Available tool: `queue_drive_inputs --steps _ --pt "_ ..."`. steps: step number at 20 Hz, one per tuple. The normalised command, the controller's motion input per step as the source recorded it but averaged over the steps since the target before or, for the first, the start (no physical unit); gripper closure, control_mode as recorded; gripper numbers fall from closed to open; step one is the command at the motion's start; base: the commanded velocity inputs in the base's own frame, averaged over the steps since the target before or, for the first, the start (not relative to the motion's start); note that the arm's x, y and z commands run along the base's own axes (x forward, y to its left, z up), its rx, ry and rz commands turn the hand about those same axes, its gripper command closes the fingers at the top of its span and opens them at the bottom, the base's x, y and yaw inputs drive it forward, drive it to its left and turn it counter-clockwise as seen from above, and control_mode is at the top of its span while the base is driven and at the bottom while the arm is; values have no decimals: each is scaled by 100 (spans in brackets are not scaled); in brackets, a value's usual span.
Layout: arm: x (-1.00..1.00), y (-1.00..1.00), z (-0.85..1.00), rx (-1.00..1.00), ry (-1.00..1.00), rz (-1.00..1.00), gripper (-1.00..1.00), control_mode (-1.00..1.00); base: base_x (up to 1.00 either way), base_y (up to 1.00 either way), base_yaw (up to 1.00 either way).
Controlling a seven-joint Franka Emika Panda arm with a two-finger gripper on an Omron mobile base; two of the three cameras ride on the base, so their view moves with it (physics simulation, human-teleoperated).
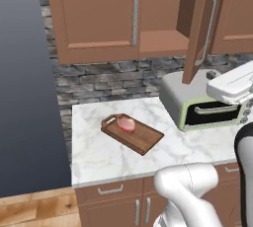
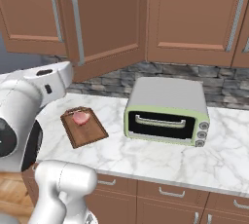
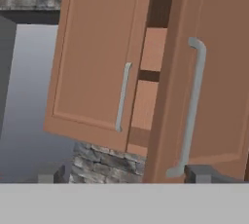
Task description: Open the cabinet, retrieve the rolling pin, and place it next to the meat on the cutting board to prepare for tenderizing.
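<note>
Left base view: the wide reddish-brown wooden wall cabinet has its left door shut and its right door swung partly out, baring the inner shelf. Below, on the white marble table, lies the dark brown rectangular cutting board with the small oval pink-red meat near its looped handle. A pale green toaster oven stands to the right.

Right base view: board and meat lie left of the oven; the open door hangs above.

Hand view: the end effector is released, its fingertips spread wide, one just below the open door's silver bar handle. I cannot find the rolling pin.
</note>
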Motion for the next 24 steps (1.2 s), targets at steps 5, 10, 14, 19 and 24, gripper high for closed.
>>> queue_drive_inputs --steps 5,10,14,19,24 --pt "-14 100 -40 -25 2 -7 -100 -100 0 0 0" --pt "27 100 -37 -30 11 -15 -100 -100 0 0 0" --pt "76 83 -25 -21 8 -20 -100 -100 0 0 0" --pt "65 26 -12 -16 10 -20 -100 -100 0 0 0" --pt "60 -5 -19 -11 9 -13 -100 -100 0 0 0"
